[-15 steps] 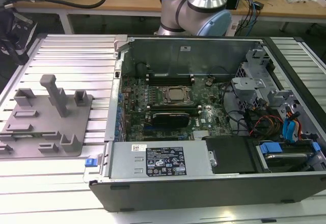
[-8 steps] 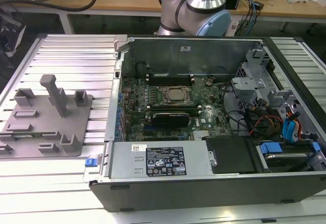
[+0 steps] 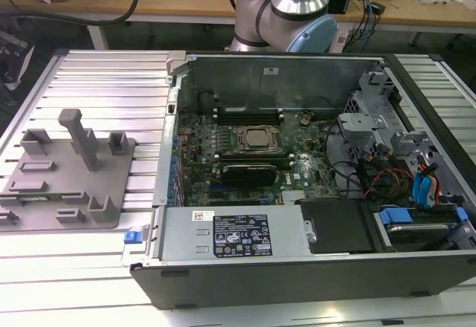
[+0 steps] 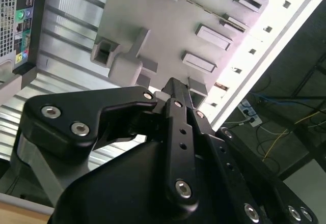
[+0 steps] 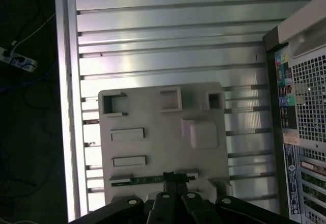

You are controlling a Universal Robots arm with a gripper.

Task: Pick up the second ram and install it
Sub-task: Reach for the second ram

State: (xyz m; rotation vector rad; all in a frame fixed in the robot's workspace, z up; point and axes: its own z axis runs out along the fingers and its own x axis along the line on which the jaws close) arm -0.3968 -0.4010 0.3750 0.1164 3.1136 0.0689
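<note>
The second ram is a thin green stick standing on edge in a slot along one edge of the grey holder plate. In the second wrist view it shows as a thin strip near the plate's far edge. My gripper hangs well above the plate, and its black fingertips line up with the stick's middle in the first wrist view. The fingers are drawn together, shut, with nothing between them. The plate lies at the exterior view's left.
The open computer case fills the exterior view's right, with the motherboard and its CPU socket and a black card beside it. A tall grey post rises from the plate. The ribbed metal table ends in a drop.
</note>
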